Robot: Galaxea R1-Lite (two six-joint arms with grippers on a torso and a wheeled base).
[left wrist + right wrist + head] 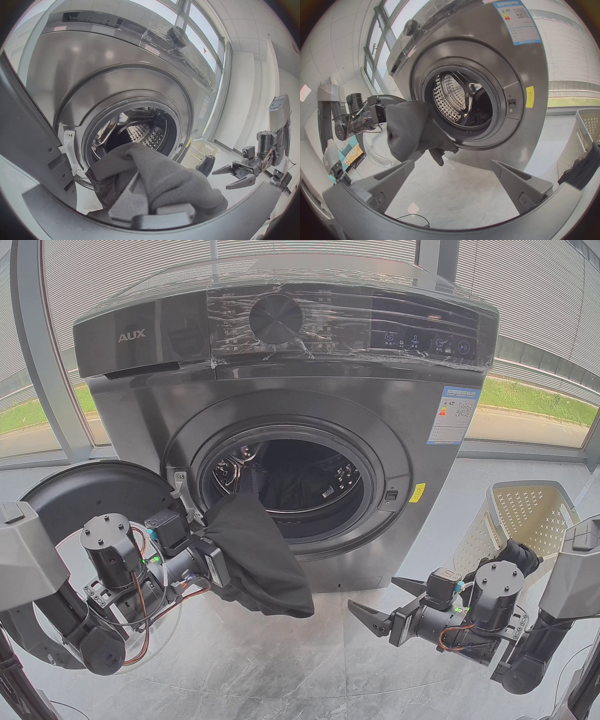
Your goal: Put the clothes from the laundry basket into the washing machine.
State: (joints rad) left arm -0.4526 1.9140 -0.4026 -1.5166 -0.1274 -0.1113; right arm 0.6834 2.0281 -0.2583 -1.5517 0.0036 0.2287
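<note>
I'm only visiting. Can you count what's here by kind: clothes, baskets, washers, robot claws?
Dark clothing: 3: held garment, bundle in the drum (possibly several pieces), piece in the basket
Laundry basket: 1
Washing machine: 1
Grippers: 2: left gripper, right gripper
Total: 7

Grey tiled floor (281,671), glass windows (544,309) behind.

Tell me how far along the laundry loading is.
Done: the door is open and dark clothing lies in the drum. In hand: the left gripper holds a dark garment at the drum's mouth. Left: another dark piece hangs from the laundry basket; the right gripper is open, empty.
</note>
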